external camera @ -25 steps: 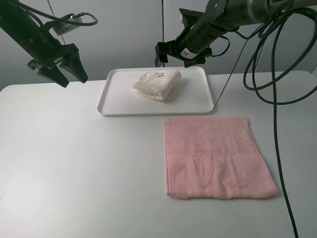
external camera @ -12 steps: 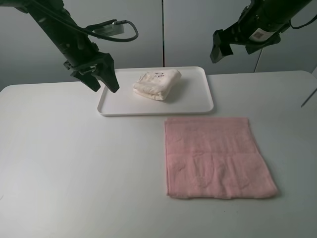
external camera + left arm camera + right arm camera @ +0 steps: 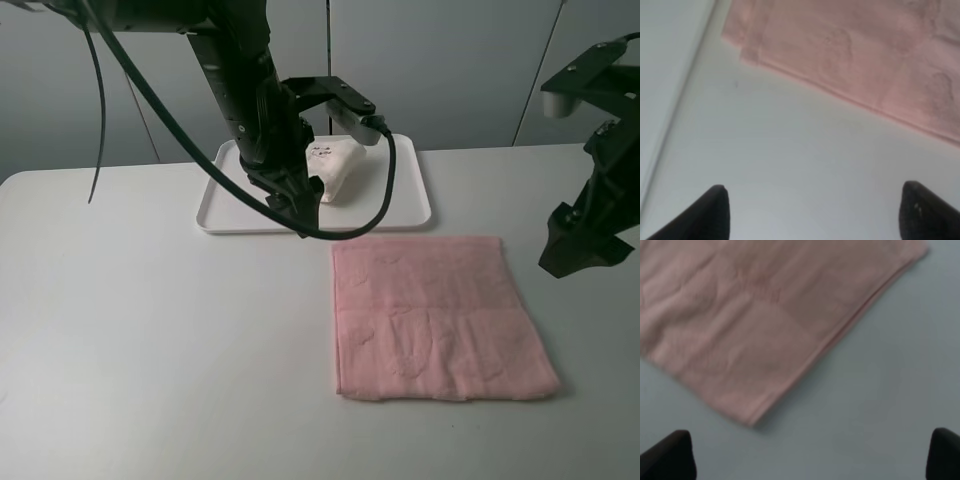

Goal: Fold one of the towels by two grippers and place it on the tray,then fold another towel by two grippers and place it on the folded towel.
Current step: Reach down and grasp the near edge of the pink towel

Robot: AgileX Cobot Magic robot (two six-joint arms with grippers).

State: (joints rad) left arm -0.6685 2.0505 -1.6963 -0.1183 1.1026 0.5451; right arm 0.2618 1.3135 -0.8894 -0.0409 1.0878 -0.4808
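The left third of the high view is bare white table (image 3: 130, 330). Just left of centre, in the upper part of the frame, the left arm reaches down, and the left gripper (image 3: 296, 208) hangs over the near rim of the tray (image 3: 215, 216). A black cable (image 3: 386, 190) loops from the arm across the front of the tray. In the left wrist view the left gripper (image 3: 815, 217) is spread wide: its two black fingertips (image 3: 715, 212) stand far apart with only table surface between them, and they pinch nothing. An edge and one corner of the pink towel (image 3: 855, 55) lie ahead of them, well apart from the tips.

The tray sits at upper centre, against the far edge of the table. The cream-white towel (image 3: 338, 165) lies folded on it, its left part hidden behind the arm and its small printed label facing up.

Right of centre, in the lower half of the frame, the pink towel (image 3: 435, 315) lies flat and unfolded on the table. Its far edge is near the tray's front rim but apart from it.

At the right edge of the frame, about mid-height, the right gripper (image 3: 575, 245) hangs above the table just beside the pink towel's far right corner, touching nothing. In the right wrist view the right gripper (image 3: 807, 460) is also splayed wide. Its fingertips (image 3: 670, 457) frame bare table with nothing held, and a corner and long edge of the pink towel (image 3: 755, 315) lie ahead of them
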